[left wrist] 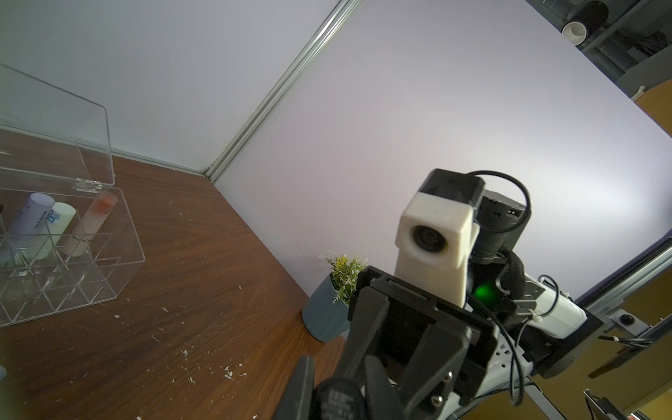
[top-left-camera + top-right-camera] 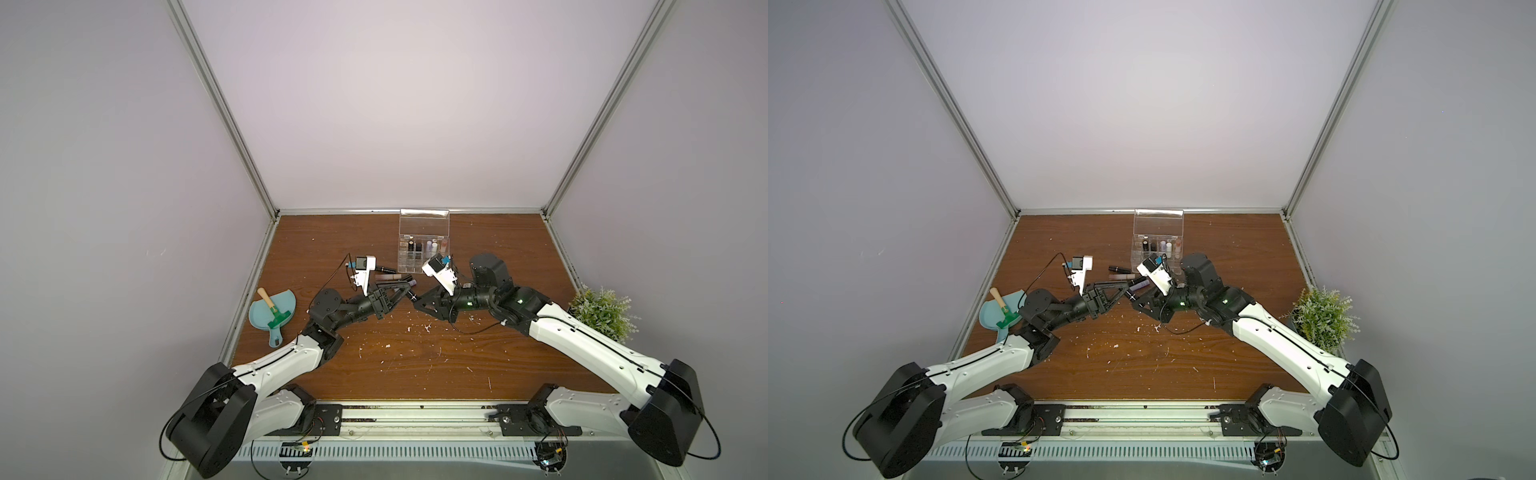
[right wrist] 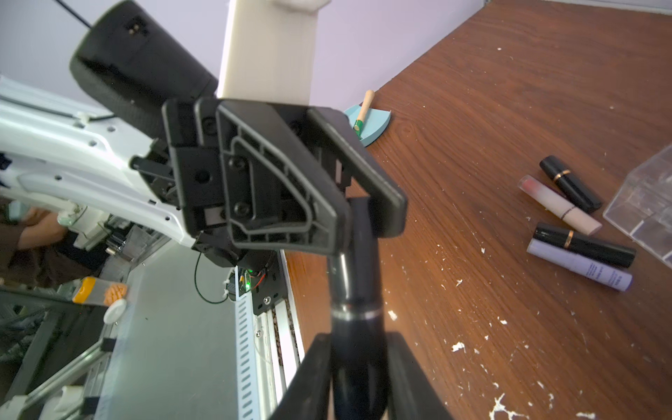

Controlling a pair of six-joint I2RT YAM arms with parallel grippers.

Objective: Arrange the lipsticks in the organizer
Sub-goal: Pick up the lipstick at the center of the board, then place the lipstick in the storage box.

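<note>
Several lipsticks (image 2: 419, 246) stand in your organizer (image 2: 409, 264), four loose tubes (image 3: 582, 244) wait outside, your left gripper (image 3: 363, 214) pinches a black lipstick (image 3: 356, 291), and whether your right gripper (image 3: 358, 342) grips it is unclear.

The worktop (image 3: 491, 109) looks like brown wood, smooth, with white crumbs on it. The left pincer (image 3: 358, 214) and right pincer (image 3: 358, 349) are black matt plastic. Between them the black lipstick (image 3: 358, 291) is shiny, with a silver ring. Past the pincers the organizer (image 1: 123, 254) is clear, shiny plastic. Beside the pincers the peach lipstick (image 3: 560, 205) looks smooth and the lilac lipstick (image 3: 580, 265) matt. The dustpan (image 3: 378, 122) behind the left pincer is smooth plastic.
</note>
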